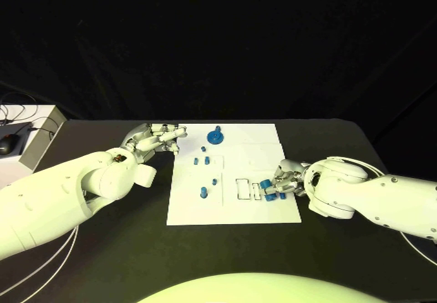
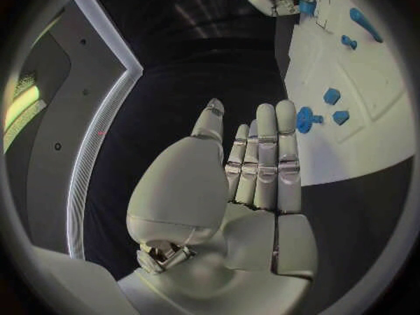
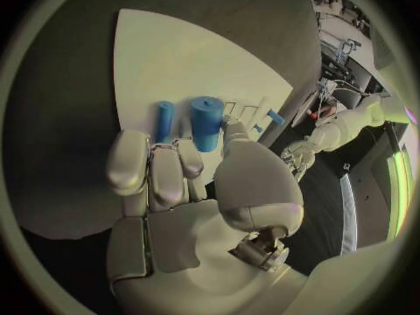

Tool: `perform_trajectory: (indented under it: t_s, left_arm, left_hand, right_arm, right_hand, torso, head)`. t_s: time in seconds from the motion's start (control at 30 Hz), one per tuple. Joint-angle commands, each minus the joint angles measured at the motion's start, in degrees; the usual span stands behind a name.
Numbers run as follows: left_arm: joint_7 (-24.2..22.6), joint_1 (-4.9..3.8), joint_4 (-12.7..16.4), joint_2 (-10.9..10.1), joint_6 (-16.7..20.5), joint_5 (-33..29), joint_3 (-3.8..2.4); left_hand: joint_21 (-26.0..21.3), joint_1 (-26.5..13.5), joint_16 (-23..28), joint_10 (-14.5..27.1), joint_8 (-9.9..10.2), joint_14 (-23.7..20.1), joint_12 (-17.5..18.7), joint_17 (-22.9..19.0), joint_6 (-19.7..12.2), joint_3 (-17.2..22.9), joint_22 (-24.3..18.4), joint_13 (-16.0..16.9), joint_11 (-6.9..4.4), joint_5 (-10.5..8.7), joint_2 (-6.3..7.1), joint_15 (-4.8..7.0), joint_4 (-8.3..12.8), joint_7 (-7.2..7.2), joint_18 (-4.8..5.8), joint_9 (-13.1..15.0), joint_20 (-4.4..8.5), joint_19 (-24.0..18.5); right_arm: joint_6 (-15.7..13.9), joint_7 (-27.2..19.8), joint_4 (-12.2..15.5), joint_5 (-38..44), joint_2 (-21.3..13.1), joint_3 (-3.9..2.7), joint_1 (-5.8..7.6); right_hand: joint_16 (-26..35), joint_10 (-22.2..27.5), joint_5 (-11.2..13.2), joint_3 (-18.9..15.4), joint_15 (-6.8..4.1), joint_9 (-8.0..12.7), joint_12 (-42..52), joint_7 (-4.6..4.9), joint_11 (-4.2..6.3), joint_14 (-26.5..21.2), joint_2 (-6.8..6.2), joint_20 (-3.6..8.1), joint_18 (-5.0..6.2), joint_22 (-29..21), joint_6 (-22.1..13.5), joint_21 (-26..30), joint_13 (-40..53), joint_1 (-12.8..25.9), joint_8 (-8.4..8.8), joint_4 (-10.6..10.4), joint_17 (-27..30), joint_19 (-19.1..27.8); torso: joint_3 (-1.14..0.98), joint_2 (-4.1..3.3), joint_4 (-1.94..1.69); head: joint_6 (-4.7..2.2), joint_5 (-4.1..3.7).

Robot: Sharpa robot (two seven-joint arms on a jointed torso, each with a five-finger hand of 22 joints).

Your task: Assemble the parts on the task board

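The white task board [image 1: 237,211] lies in the middle of the black table. A blue round part [image 1: 215,136] stands near its far edge, and small blue parts [image 1: 202,161] [image 1: 208,187] stand on its left half. My right hand [image 1: 287,180] rests on the board's right side beside outlined slots [image 1: 243,189]. It pinches a blue cylinder part [image 3: 206,122] between thumb and fingers, with another blue part [image 3: 164,117] lying just beyond. My left hand [image 1: 156,139] hovers at the board's far left corner, fingers [image 2: 265,154] straight and holding nothing; the round part [image 2: 304,119] lies past them.
A white box [image 1: 35,142] with a dark mouse [image 1: 7,144] and cables sits off the table's left edge. White cables [image 1: 36,268] trail by my left arm. Bare black table surrounds the board.
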State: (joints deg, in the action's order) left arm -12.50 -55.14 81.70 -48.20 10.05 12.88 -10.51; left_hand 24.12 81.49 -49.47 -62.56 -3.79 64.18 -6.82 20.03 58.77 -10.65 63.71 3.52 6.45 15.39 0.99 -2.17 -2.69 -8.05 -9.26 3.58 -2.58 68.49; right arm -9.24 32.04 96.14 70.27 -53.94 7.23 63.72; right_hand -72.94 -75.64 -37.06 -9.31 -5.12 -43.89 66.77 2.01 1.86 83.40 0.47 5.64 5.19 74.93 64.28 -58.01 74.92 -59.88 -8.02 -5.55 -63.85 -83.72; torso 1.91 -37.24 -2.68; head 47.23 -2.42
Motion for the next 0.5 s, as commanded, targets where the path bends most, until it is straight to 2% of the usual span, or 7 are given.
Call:
perform_trajectory:
  t_s: [0.03,0.33,0.5]
  left_arm:
    - [-0.08,0.03,0.10,0.03,-1.06,-0.02,-0.05]
    - [0.04,0.04,0.07,0.01,-1.24,-0.02,-0.05]
    - [0.10,0.04,0.08,0.00,-1.32,-0.02,-0.05]
  left_hand:
    - [-0.17,-0.44,0.20,0.09,0.07,-0.21,-0.08,-0.05,-0.33,0.01,-0.06,0.05,-0.10,-0.24,-0.22,-0.09,-0.11,0.06,-0.76,0.05,0.16,0.00]
    - [-0.17,-0.44,0.20,0.09,0.07,-0.21,-0.08,-0.05,-0.33,0.01,-0.06,0.05,-0.10,-0.24,-0.22,-0.09,-0.11,0.06,-0.76,0.05,0.16,0.00]
    - [-0.17,-0.44,0.20,0.09,0.07,-0.21,-0.08,-0.05,-0.33,0.01,-0.06,0.05,-0.10,-0.24,-0.22,-0.09,-0.11,0.06,-0.76,0.05,0.16,0.00]
  right_arm:
    - [-2.95,-0.93,0.94,-6.98,-0.39,0.09,0.35]
    - [-4.47,-0.81,2.55,-12.78,-1.54,-0.08,2.80]
    - [-4.32,-0.69,2.83,-14.33,-1.10,-0.11,3.32]
  right_hand:
    - [0.16,-0.31,-0.52,1.85,-0.38,-0.61,-0.42,-0.31,0.41,0.22,2.62,0.58,-0.11,7.36,0.32,-0.01,2.21,-1.67,-0.41,2.41,0.00,-4.28]
    - [0.14,-0.32,-1.08,2.19,-0.41,-0.49,-0.48,-0.34,0.45,0.24,3.11,0.63,-0.16,7.41,0.33,-0.18,2.18,-1.30,-0.41,3.21,-0.06,-4.29]
    - [0.18,-0.29,-0.97,2.16,-0.41,-0.48,-0.54,-0.34,0.45,0.22,3.16,0.63,-0.16,7.40,0.33,-0.15,2.16,-1.05,-0.41,3.19,-0.02,-4.29]
  torso:
    - [0.01,0.02,0.03]
    - [0.06,0.00,0.02]
    - [0.04,-0.02,0.00]
  head:
    - [-0.02,0.01]
    - [0.00,0.15]
    - [0.03,0.31]
